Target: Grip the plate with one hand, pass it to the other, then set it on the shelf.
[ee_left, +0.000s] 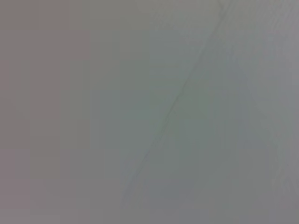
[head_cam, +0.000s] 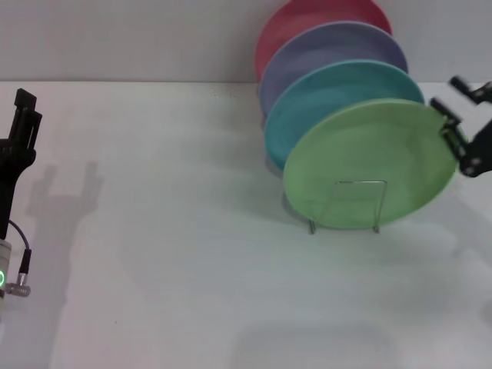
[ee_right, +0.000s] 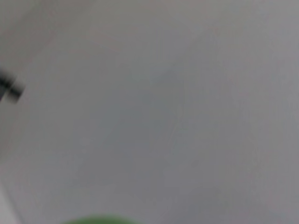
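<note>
While the plate (head_cam: pixel 369 163) stood in the rack (head_cam: pixel 347 206) | you had the right gripper (head_cam: pixel 455 108) spread beside its rim | left gripper (head_cam: pixel 25 117) was parked far left, fingers unclear.

light green plate (head_cam: pixel 369 161), tilted upright, frontmost in wire shelf (head_cam: pixel 350 206)

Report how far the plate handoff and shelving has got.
The green plate already stands in the wire shelf, frontmost, ahead of the turquoise plate, lavender plate and red plate. The right gripper is open beside the plate's rim, holding nothing. The left gripper is off at the table's left edge. What seems left: pulling the right arm clear.
</note>
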You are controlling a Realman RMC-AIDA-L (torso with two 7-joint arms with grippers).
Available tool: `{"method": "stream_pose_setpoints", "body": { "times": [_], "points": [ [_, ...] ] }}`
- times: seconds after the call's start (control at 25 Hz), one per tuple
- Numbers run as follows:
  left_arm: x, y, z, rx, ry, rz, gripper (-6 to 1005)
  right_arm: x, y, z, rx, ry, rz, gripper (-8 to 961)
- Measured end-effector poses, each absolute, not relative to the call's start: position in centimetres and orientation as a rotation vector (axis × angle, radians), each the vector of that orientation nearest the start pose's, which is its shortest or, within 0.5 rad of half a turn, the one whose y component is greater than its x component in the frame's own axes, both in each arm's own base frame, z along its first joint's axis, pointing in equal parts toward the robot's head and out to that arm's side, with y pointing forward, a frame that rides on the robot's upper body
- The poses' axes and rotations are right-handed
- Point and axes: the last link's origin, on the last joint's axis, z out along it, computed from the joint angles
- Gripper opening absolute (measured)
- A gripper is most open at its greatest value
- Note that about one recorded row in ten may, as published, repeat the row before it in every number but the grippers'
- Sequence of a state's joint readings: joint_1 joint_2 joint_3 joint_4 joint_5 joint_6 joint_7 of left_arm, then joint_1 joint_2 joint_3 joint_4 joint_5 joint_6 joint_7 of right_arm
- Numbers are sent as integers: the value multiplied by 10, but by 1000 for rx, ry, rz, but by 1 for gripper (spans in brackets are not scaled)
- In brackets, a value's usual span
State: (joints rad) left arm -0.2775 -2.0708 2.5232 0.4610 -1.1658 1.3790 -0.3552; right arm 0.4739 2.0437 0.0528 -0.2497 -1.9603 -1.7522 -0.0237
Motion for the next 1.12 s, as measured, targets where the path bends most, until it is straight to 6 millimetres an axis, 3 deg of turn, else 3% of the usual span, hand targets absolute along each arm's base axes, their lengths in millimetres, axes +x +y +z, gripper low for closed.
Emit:
{"method": "stream_pose_setpoints", "body": {
  "times": [0.12,0.16,0.6,0.88,1.12],
  "points": [
    [-297,290,-15,-1310,-775,-1201,791,296,289,57,-1797,-292,847,260],
    [-298,292,-13,-1312,-757,-1190,791,300,285,69,-1745,-171,947,264],
    [-296,306,-8,-1393,-598,-1058,794,328,293,102,-1476,304,1177,301],
    [-304,327,4,-1480,-463,-922,796,350,286,96,-1210,461,1165,479],
    [-303,331,6,-1489,-447,-911,796,355,286,82,-1107,467,1047,479]
  ]
}}
